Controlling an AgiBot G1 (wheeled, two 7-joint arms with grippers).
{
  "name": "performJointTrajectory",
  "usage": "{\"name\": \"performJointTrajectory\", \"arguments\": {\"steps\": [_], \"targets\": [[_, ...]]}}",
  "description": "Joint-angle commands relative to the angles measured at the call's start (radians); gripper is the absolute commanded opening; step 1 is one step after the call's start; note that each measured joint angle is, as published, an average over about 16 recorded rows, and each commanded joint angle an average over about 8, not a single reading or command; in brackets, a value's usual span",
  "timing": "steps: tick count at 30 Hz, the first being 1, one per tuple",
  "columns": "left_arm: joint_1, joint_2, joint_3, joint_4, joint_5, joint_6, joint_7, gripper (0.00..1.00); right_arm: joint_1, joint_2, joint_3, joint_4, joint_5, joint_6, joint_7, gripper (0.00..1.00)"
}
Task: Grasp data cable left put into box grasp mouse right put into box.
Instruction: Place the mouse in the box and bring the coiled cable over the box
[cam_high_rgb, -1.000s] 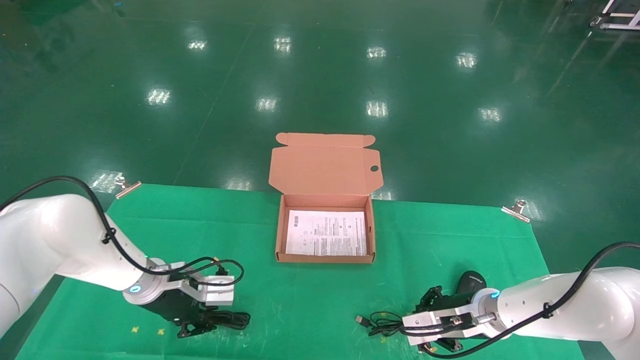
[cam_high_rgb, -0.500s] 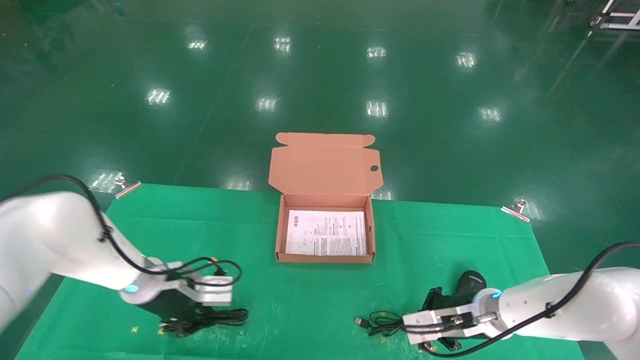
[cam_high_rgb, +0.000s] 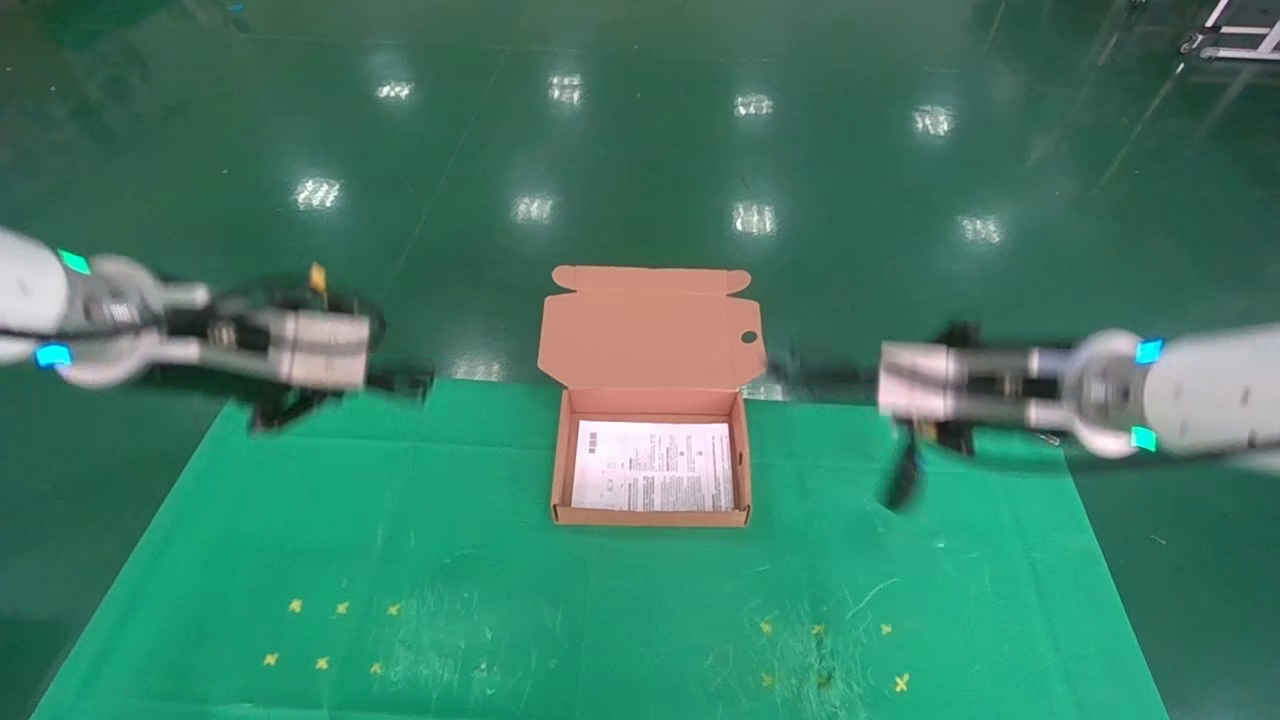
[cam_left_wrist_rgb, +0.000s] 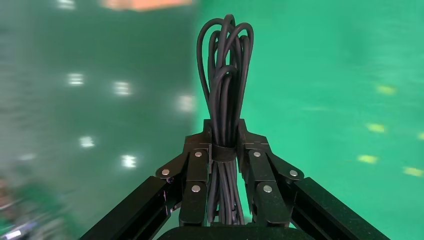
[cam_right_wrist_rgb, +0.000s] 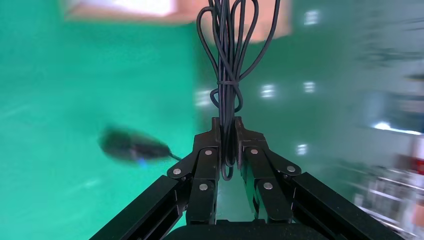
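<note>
Data cable (cam_left_wrist_rgb: 225, 90): clamped in the left claw (cam_left_wrist_rgb: 225, 150). The jaws are closed on the bundle at its binding strap, and the loops stand out beyond the fingertips. Gripping at the strap holds all the loops as one, which I judge to be the reason for that hold.

Mouse (cam_right_wrist_rgb: 131, 146): not gripped directly. The right claw (cam_right_wrist_rgb: 227, 145) is closed on the mouse's bundled cord (cam_right_wrist_rgb: 227, 55), just behind a thin tie. The mouse body hangs free off to one side, below the claw, blurred. In my judgement a load dangling like this may swing on entering the box.

In the head view both arms are raised clear of the worktop (cam_high_rgb: 600, 600). The left claw (cam_high_rgb: 385, 385) and the right claw (cam_high_rgb: 800, 375) point inward toward each other. The box (cam_high_rgb: 650, 515) lies between them and lower, apart from both. Its lid is folded back, leaving the tray open from above. Neither item is yet over the tray, so both placements remain to be done.

Markings: a white printed sheet (cam_high_rgb: 655, 465) covers the box floor; its text is too small to read. No brand is legible on the cable, the mouse or the box. Small yellow crosses mark the worktop on the near side of the box.
</note>
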Motion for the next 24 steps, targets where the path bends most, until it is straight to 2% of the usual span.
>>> {"name": "performJointTrajectory", "arguments": {"steps": [1, 7, 15, 24], "targets": [[-0.023, -0.018, -0.013, -0.082, 0.024, -0.010, -0.049, 0.00, 0.037, -0.005, 0.016, 0.023, -0.014, 0.005, 0.033, 0.00], [-0.063, 0.029, -0.030, -0.122, 0.075, -0.074, -0.084, 0.00, 0.130, -0.108, 0.044, -0.038, 0.018, 0.069, 0.022, 0.00], [-0.096, 0.113, -0.048, -0.052, 0.108, -0.156, -0.117, 0.00, 0.233, -0.265, 0.054, -0.208, 0.064, 0.167, -0.066, 0.00], [-0.110, 0.140, -0.056, -0.026, 0.089, -0.179, -0.094, 0.00, 0.286, -0.342, 0.068, -0.317, 0.130, 0.206, -0.152, 0.00]]}}
